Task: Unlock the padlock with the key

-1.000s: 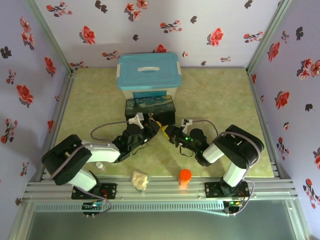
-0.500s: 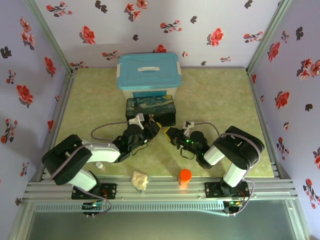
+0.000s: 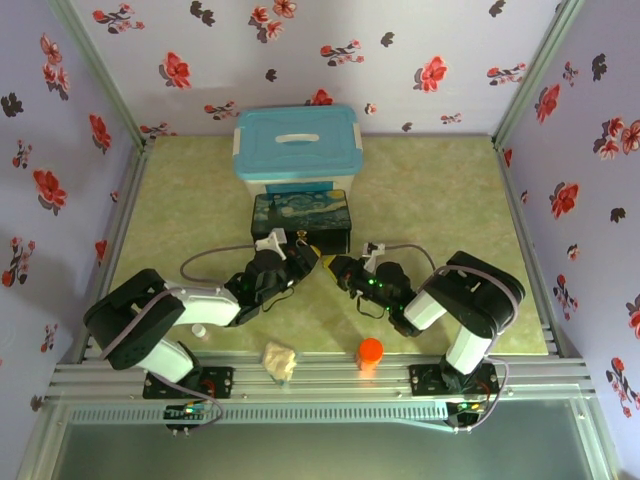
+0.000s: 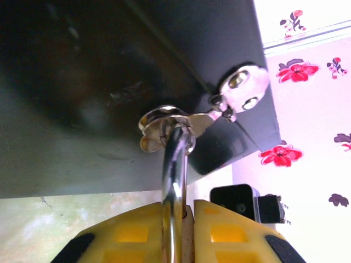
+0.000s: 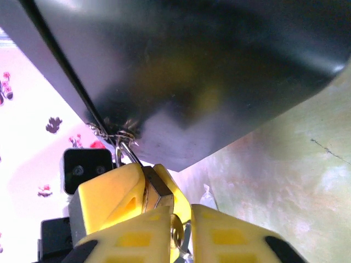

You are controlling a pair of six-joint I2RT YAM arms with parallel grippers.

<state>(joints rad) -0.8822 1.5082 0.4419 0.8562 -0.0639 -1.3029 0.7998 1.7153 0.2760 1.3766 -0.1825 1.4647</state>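
Note:
The brass padlock [image 5: 159, 189] hangs by its grey shackle [image 4: 174, 164] from the metal clasp ring [image 4: 164, 120] on the front of the dark painted box [image 3: 300, 212]. My left gripper [image 4: 186, 224] is shut on the padlock body, and its yellow fingers [image 5: 107, 197] show in the right wrist view. My right gripper [image 5: 180, 241] sits just below the padlock's underside, shut on the small grey key [image 5: 178, 233] with its ring. In the top view, left gripper [image 3: 306, 258] and right gripper [image 3: 334, 266] meet in front of the box.
A blue-lidded plastic bin [image 3: 296, 140] stands behind the box. An orange cylinder [image 3: 370, 352], a crumpled cream lump [image 3: 280, 360] and a small white cap [image 3: 200, 330] lie near the front edge. Flowered walls enclose the green table [image 3: 450, 200].
My right gripper has edged slightly left, closer to the padlock. The left gripper has stayed put, holding the padlock.

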